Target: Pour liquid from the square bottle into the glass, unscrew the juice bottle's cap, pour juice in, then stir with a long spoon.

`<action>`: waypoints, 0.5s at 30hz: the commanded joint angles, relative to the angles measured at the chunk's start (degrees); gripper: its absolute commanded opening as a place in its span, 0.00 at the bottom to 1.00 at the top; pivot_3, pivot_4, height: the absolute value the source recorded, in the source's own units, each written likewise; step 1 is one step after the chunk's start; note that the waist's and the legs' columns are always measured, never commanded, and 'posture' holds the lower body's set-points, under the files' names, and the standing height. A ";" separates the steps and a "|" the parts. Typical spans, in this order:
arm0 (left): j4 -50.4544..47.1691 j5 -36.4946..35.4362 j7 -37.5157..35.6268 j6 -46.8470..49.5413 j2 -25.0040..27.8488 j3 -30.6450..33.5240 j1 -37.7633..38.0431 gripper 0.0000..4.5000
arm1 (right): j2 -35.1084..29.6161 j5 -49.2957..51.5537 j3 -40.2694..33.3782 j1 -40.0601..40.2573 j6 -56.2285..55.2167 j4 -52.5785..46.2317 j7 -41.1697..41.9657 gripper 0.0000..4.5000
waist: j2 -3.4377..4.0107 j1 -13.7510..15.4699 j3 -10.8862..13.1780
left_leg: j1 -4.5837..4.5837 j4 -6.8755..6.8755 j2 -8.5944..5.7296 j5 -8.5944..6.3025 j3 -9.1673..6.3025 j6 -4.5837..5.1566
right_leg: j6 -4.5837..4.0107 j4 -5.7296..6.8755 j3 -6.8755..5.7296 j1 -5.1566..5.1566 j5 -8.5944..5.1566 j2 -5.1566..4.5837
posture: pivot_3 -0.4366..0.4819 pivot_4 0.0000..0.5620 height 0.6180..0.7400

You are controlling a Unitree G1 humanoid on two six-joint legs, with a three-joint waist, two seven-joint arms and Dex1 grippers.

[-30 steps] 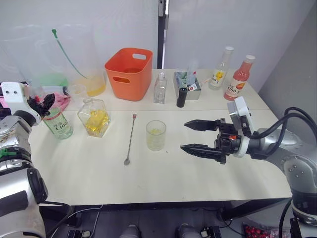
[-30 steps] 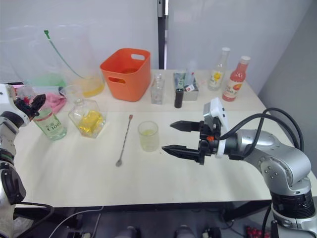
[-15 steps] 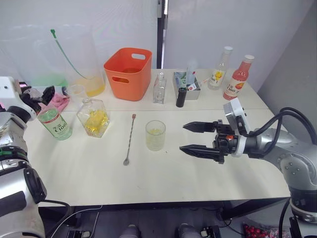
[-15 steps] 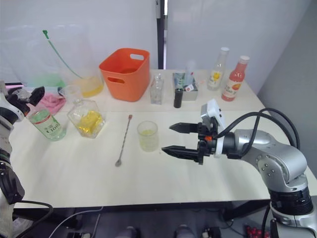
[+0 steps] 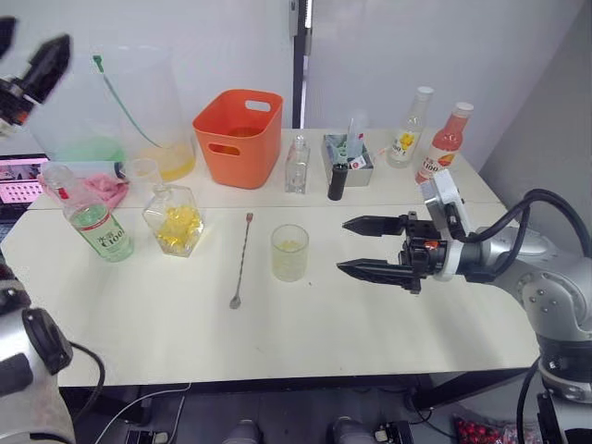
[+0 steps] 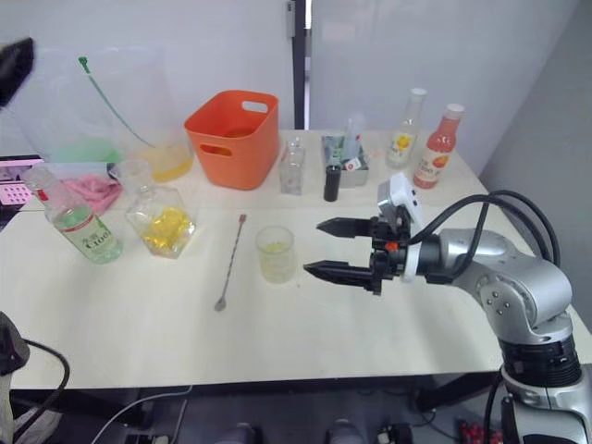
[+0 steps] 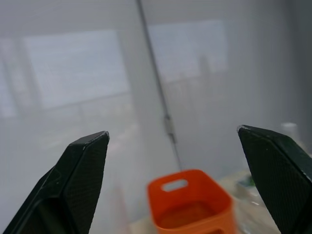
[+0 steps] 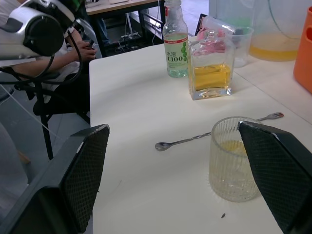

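The glass [image 5: 289,252] stands mid-table with a little yellow liquid in it. My right gripper [image 5: 356,245] is open just to its right well above glass height, nothing between the fingers. The long spoon [image 5: 242,260] lies flat to the left of the glass. Further left stands the square bottle [image 5: 176,220] with yellow contents. The green-tinted juice bottle [image 5: 91,218] stands free near the table's left edge. The juice bottle's cap is out of view. My left gripper [image 5: 28,46] is raised high at the far left, open and empty, well above the juice bottle.
An orange bin [image 5: 239,134], a large clear pitcher [image 5: 139,111], a measuring cup [image 5: 143,171] and a pink cloth [image 5: 104,188] sit at the back left. A small clear bottle [image 5: 298,165], black cylinder [image 5: 338,181], grey box [image 5: 350,153], yellow-labelled bottle [image 5: 410,129] and pink-red bottle [image 5: 442,143] line the back.
My left gripper has let go of the juice bottle's top and risen up and away to the upper left. The bottle stays on the table. The right gripper has barely moved.
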 commanded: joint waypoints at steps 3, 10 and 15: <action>-23.43 -6.77 -5.07 10.49 2.22 1.28 17.87 0.99 | 1.62 -5.20 -1.33 -1.67 -7.52 5.19 -0.01 1.00 | 0.02 -0.46 0.01 | 0.04 -0.05 0.05 0.00 0.04 0.00 | 0.00 0.00 0.04 -0.03 0.00 0.03 | 0.48 0.27 1.00; -34.28 -6.31 -5.00 11.37 0.56 5.28 38.14 0.99 | -1.14 -10.10 -1.29 4.32 -10.23 10.30 2.18 1.00 | 0.03 0.10 0.02 | 0.14 -0.19 0.06 0.00 0.11 0.00 | -0.02 -0.13 0.13 0.01 0.00 0.02 | 0.48 0.27 1.00; -36.85 -3.37 -3.46 7.89 -3.29 8.06 49.04 0.99 | -1.88 -11.53 -4.66 10.76 -13.53 10.15 2.88 1.00 | 0.05 0.54 0.01 | 0.17 -0.21 0.02 0.00 0.18 0.00 | -0.02 -0.24 0.19 0.09 -0.01 -0.03 | 0.48 0.27 1.00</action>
